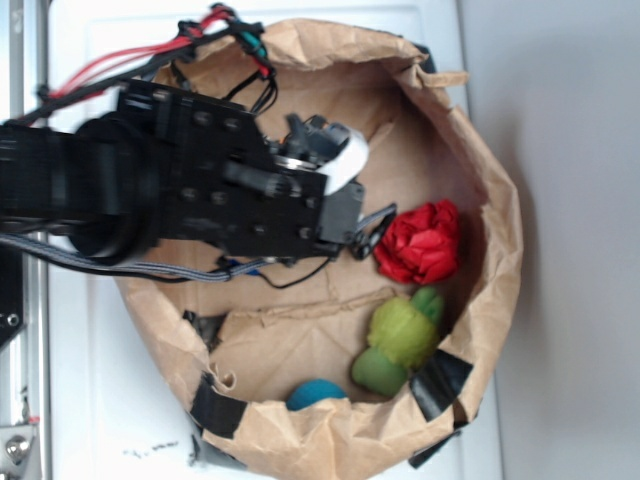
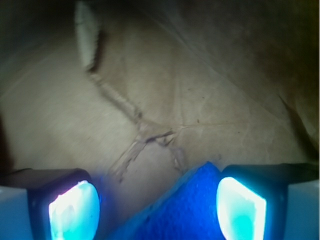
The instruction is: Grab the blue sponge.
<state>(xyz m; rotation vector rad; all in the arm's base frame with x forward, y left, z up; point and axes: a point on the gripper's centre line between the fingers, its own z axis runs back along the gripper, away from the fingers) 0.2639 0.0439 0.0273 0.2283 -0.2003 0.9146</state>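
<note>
The blue sponge [image 2: 187, 210] shows mainly in the wrist view, as a bright blue porous corner pointing up between my fingers. It lies on the brown paper floor, close against the right pad [image 2: 240, 212], with a gap to the left pad [image 2: 72, 212]. My gripper [image 2: 157, 210] is open, low over the floor, with the jaws wide apart on either side of the sponge. In the exterior view my gripper [image 1: 368, 232] reaches down inside the paper bag [image 1: 485, 180], and the arm hides most of the sponge.
Inside the bag lie a red crumpled cloth [image 1: 420, 242] just right of the gripper, a green plush toy [image 1: 400, 340] and a teal-blue ball [image 1: 315, 393] by the near wall. Black tape [image 1: 440, 385] patches the rim. The bag walls stand high all round.
</note>
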